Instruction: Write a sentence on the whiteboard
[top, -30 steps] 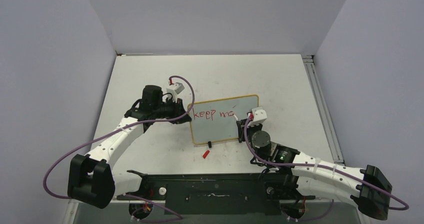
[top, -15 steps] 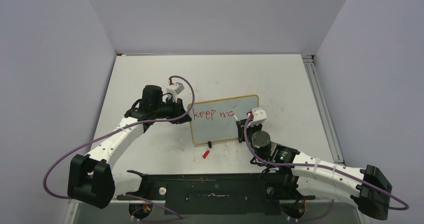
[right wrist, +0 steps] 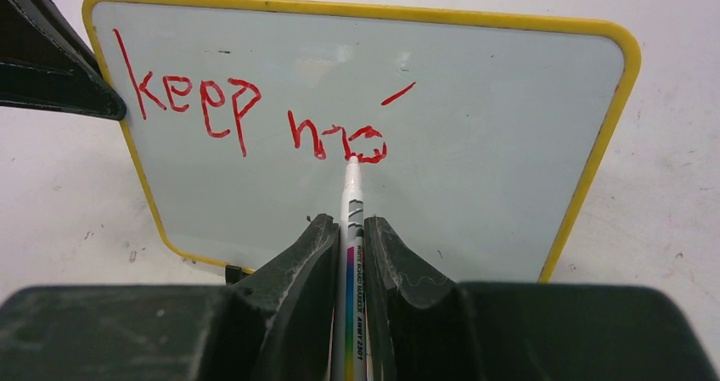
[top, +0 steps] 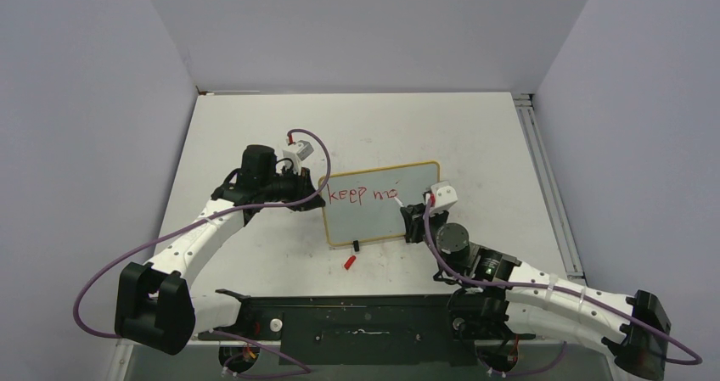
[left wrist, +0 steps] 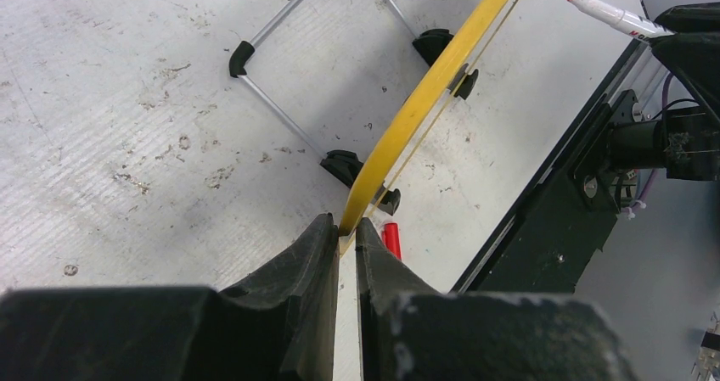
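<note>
Now mid-word: sentence (right wrist: 212, 109) reads "keep mo" on whiteboard (right wrist: 492, 143), upright mid-table (top: 382, 126). Right gripper (right wrist: 346, 224) clamped on marker (right wrist: 351, 194), tip seemingly touching "o". Left gripper (left wrist: 346, 228) pinches board's yellow edge. Next: complete "moving", keeping light, even contact.

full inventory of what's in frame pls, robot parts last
whiteboard: one, pale face with yellow frame, upright mid-table
lettering: one line, red, "keep mo", upper left of board face
marker: one, white barrel, in right gripper, tip at the "o"
cap: one, red, on table in front of board
wire stand: one, silver with black ends, behind board
table: one, white, scuffed
left gripper: one, black, shut on board's left edge
right gripper: one, black, shut on marker
</note>
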